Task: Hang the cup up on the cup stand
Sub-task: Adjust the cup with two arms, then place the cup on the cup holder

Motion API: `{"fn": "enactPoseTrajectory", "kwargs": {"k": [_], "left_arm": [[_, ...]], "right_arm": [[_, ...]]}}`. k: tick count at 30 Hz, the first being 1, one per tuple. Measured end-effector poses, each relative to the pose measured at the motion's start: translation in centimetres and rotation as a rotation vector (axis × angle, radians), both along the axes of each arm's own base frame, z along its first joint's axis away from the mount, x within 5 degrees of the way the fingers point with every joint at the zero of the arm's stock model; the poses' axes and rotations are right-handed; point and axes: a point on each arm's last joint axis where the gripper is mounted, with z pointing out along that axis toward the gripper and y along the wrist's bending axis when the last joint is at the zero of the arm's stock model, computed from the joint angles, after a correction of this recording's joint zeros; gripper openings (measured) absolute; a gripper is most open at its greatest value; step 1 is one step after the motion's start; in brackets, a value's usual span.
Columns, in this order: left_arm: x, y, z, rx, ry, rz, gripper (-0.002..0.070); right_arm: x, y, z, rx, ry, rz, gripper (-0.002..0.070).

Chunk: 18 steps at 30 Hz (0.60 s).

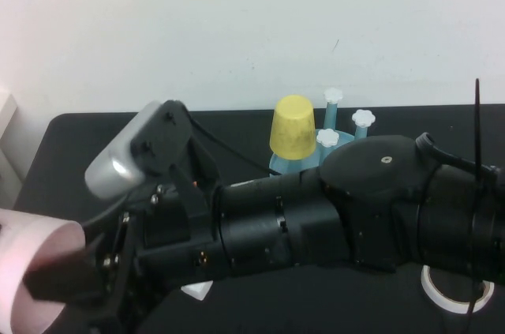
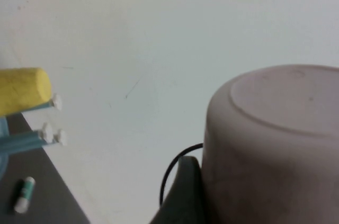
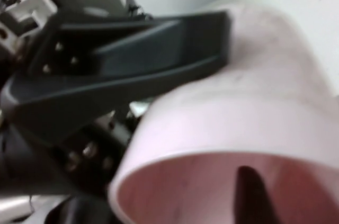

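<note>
The right gripper's (image 1: 63, 283) fingers (image 3: 249, 197) stand open around the cup's (image 1: 31, 243) rim, one inside and one outside. The cup lies sideways at the near left with its mouth facing right, well apart from the cup stand (image 1: 331, 115). The left gripper is unseen.

The right arm is reaching across from the right, its gripper (image 1: 49, 285) opening around the rim of the cup (image 1: 31, 241), one finger inside. The left gripper (image 2: 183, 197) is holding the cup.
</note>
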Motion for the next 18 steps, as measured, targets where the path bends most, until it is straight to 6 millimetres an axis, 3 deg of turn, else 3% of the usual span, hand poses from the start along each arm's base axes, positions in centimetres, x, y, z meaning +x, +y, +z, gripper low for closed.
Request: {"fn": "enactPoseTrajectory", "kwargs": {"k": [3, 5, 8, 12, 15, 18], "left_arm": [[0.0, 0.1, 0.1, 0.119, -0.052, 0.031, 0.061], [0.0, 0.3, 0.5, 0.239, -0.113, 0.075, 0.061], [-0.3, 0.6, 2.0, 0.449, -0.233, 0.158, 0.061], [-0.9, 0.8, 4.2, 0.77, -0.422, 0.261, 0.061], [-1.4, 0.7, 5.5, 1.057, -0.571, 0.345, 0.061], [-1.6, 0.6, 5.9, 1.331, -0.688, 0.41, 0.061]], "right_arm": [[-0.2, -0.1, -0.2, -0.032, -0.042, 0.033, 0.0389], [-0.5, -0.4, -0.2, -0.067, -0.085, 0.058, 0.0413], [-0.8, -1.5, 0.3, -0.133, -0.122, 0.103, 0.0428], [-0.6, -4.3, 1.0, -0.29, -0.201, 0.163, 0.0428], [-0.6, -7.2, 1.2, -0.48, -0.263, 0.227, 0.0366], [-1.0, -10.1, 1.3, -0.699, -0.266, 0.255, 0.0195]]}}
